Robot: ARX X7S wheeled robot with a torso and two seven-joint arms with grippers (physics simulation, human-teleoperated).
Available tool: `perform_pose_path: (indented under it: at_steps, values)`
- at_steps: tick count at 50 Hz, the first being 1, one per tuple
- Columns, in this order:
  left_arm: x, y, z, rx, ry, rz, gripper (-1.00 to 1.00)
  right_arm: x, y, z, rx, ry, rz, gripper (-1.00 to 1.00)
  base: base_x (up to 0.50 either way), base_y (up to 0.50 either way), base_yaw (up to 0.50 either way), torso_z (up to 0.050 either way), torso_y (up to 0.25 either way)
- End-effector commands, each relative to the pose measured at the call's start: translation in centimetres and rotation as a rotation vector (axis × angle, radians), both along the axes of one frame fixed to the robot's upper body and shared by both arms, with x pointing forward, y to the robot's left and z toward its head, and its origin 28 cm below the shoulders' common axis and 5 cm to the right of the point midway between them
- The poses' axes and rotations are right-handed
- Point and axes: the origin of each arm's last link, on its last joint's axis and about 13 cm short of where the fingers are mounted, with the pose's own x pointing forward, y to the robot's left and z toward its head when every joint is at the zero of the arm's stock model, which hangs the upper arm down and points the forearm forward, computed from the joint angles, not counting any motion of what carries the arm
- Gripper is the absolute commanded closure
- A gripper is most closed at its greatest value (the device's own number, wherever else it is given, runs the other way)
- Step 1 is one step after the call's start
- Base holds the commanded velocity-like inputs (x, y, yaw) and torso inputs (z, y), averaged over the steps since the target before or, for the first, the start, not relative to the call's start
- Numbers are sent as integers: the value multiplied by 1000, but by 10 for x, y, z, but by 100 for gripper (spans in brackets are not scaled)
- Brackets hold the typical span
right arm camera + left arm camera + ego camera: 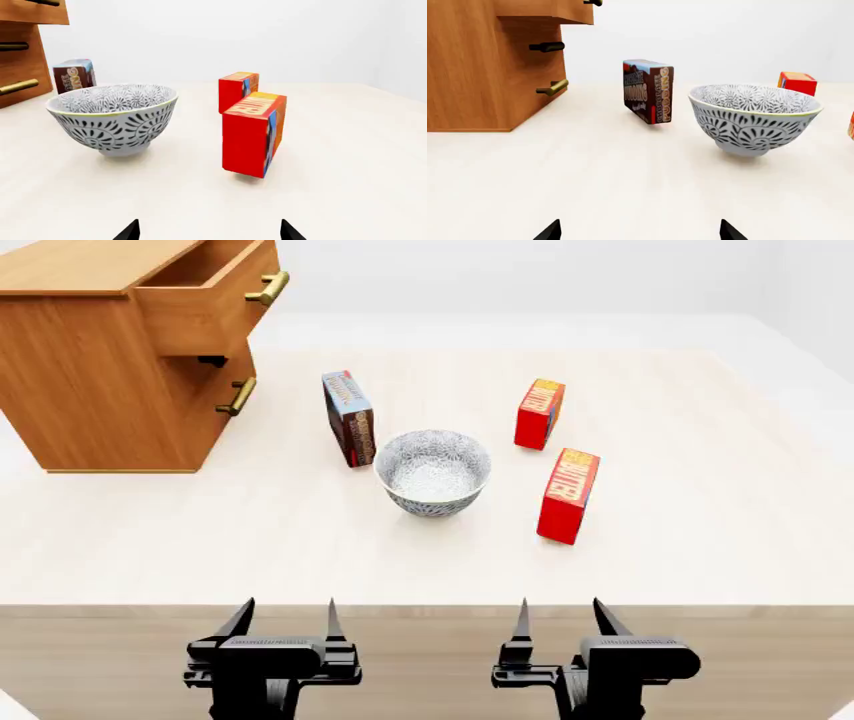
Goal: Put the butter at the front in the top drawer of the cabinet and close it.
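While the top drawer (200, 302) already stands open at ten o'clock, my left gripper (283, 625) and right gripper (558, 622) hang spread and empty, the front butter (569, 495) untouched at one o'clock.

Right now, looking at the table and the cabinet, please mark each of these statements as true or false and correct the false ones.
1. The top drawer of the cabinet is pulled open. True.
2. The left gripper holds a butter carton. False: both grippers, the right gripper too, are open and empty, at the table's near edge.
3. Two red butter cartons stand right of the bowl. True: the front butter and the rear butter.
4. The chocolate pudding box lies inside the bowl. False: it stands upright on the table, between bowl and cabinet.
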Motion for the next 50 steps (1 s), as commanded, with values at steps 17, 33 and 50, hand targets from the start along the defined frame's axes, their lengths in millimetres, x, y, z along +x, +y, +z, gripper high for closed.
perform_pose_path:
  at_steps: [17, 33, 50]
  values:
    - [40, -16, 91, -19, -76, -51, -100, 31, -6, 82, -81, -32, -14, -100, 0, 0, 0, 0, 0]
    - [99, 1, 255, 121, -102, -153, -100, 64, -27, 250, -172, -41, 0, -100, 0, 0, 0, 0, 0]
    - [130, 5, 324, 176, -186, -155, -100, 86, -31, 311, -127, -67, 107, -100, 0, 0, 0, 0, 0]
